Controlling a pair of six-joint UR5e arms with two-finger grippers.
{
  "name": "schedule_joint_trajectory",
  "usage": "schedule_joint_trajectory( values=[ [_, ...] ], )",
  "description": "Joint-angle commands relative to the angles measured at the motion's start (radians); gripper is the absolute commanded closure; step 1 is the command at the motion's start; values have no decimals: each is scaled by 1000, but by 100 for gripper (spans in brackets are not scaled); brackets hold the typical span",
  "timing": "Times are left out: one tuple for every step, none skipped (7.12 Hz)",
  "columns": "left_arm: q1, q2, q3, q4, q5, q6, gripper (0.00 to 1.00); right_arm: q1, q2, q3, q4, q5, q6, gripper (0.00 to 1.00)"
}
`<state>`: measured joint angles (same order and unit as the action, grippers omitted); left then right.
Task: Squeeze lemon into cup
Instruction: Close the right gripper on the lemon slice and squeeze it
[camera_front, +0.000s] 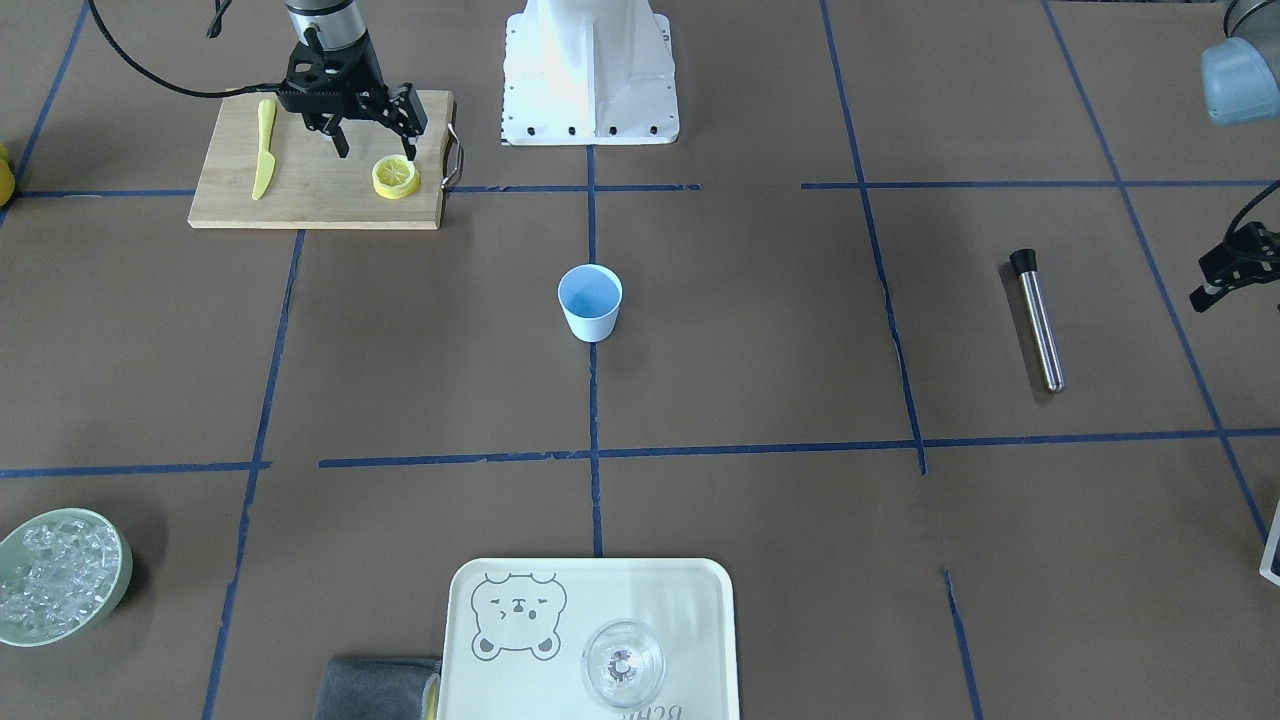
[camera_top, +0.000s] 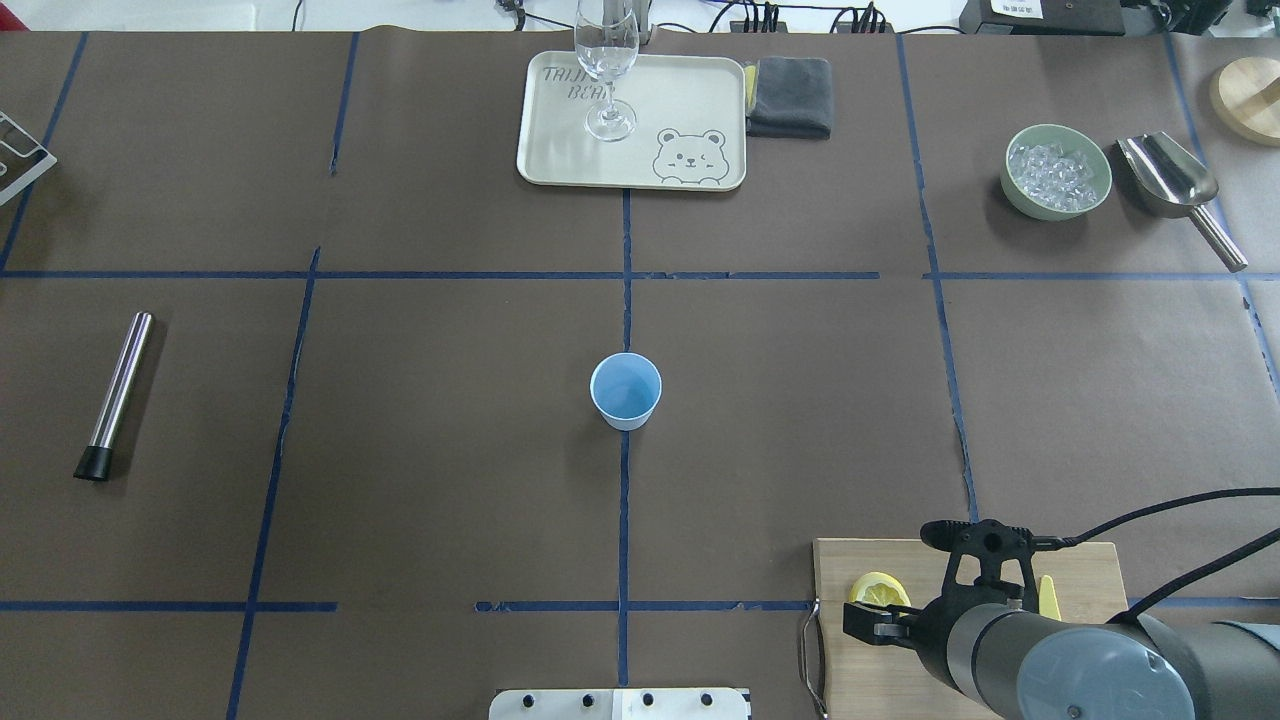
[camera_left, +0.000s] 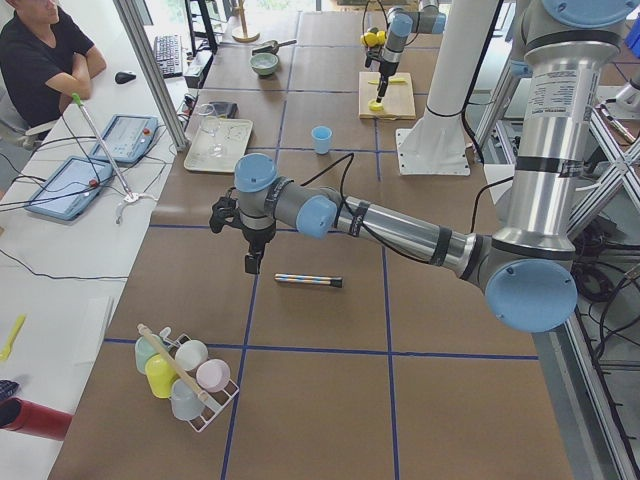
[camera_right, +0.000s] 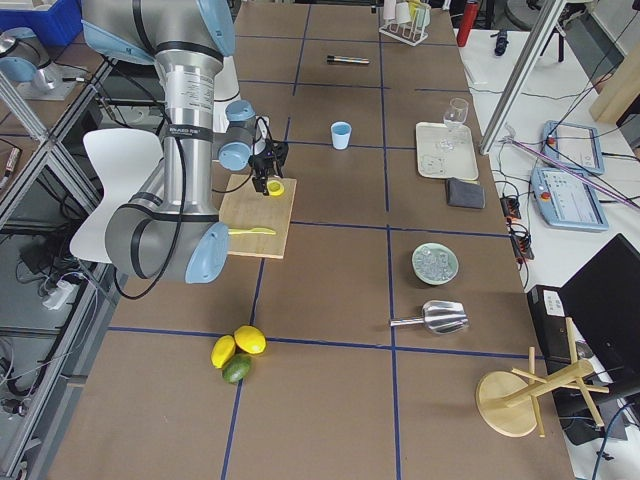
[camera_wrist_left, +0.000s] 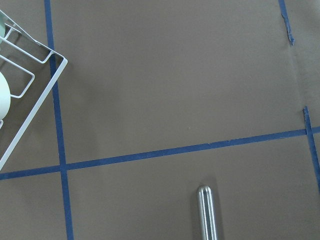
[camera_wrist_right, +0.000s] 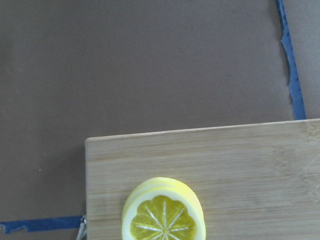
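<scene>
Nearest to you in the front view is the tray (camera_front: 700, 610), and the glass (camera_front: 622, 663) stands on it. Farther back, in the middle of the table, you find the cup (camera_front: 590, 303); it stands upright with its mouth open to above. The lemon (camera_front: 396, 177) is well apart from it. It lies flat on the board (camera_front: 310, 200), cut face up, near the corner with the metal handle, and the knife (camera_front: 263, 150) lies on the same board.

The right gripper (camera_front: 376, 150) hangs over the board with its fingers spread wide and nothing between them. One fingertip is just above the lemon's rim; you cannot tell if it touches. The left gripper (camera_left: 253, 262) points down above the table near the metal rod (camera_left: 308, 281). Its fingers are wide apart.
</scene>
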<state>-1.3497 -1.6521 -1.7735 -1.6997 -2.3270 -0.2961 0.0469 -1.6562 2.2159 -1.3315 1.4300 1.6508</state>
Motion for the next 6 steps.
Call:
schedule_joint_trajectory(
  values=[
    [0,0,0,0,0,0,0,-1,22,-16,0,3,-3,0],
    [0,0,2,0,0,0,0,-1,22,-18,0,3,-5,0],
    [0,0,2,0,0,0,0,-1,22,-28,0,3,-8,0],
    [0,0,2,0,0,0,0,-2,24,-39,0,3,-11,0],
    [0,2,0,0,0,0,0,-4,27,-47,0,1,-12,0],
    [0,0,5,0,0,0,0,-1,38,-50,0,3,-12,0]
  ],
)
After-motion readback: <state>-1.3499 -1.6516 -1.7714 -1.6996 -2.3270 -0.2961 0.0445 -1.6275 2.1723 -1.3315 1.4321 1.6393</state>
